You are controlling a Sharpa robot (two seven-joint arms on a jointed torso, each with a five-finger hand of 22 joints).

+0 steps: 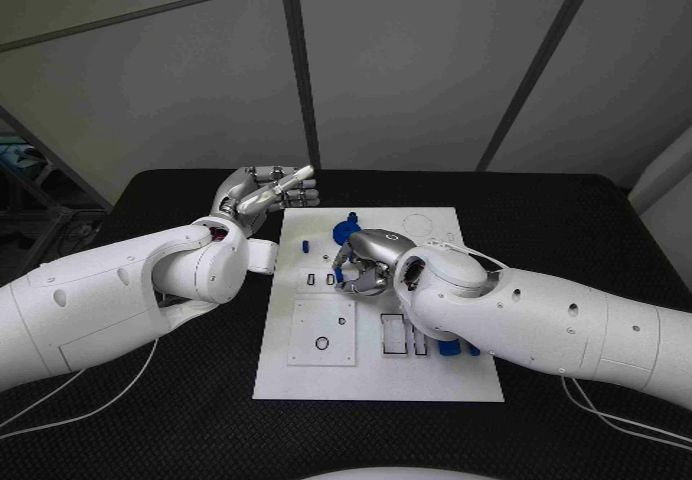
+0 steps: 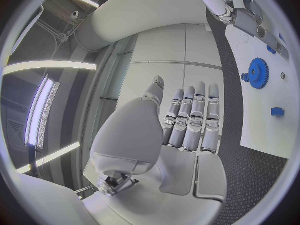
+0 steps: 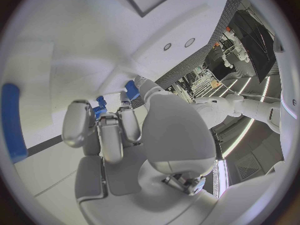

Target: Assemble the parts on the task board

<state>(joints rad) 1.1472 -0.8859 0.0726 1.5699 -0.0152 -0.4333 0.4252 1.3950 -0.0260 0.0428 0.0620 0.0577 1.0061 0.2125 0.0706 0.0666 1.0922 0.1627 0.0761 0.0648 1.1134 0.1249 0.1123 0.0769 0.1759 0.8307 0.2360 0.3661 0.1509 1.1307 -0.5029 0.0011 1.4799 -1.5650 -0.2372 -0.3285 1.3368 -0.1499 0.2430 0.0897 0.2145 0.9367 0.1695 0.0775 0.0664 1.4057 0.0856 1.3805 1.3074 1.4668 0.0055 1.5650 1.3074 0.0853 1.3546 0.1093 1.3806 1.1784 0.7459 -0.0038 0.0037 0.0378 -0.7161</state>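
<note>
Two hands at the task board, blue parts on it

Left hand empty, fingers extended, beside the far left corner; right hand over the middle, fingertips on a small blue part; blue gear near the far edge

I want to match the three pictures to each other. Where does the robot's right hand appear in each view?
Head view: the right hand is at the picture's middle, over the task board.
Left wrist view: it is at the circle's rim, over the board's edge.
Right wrist view: it fills the circle's middle, with its fingers toward the board.
Shared landmark: the white task board.
</note>
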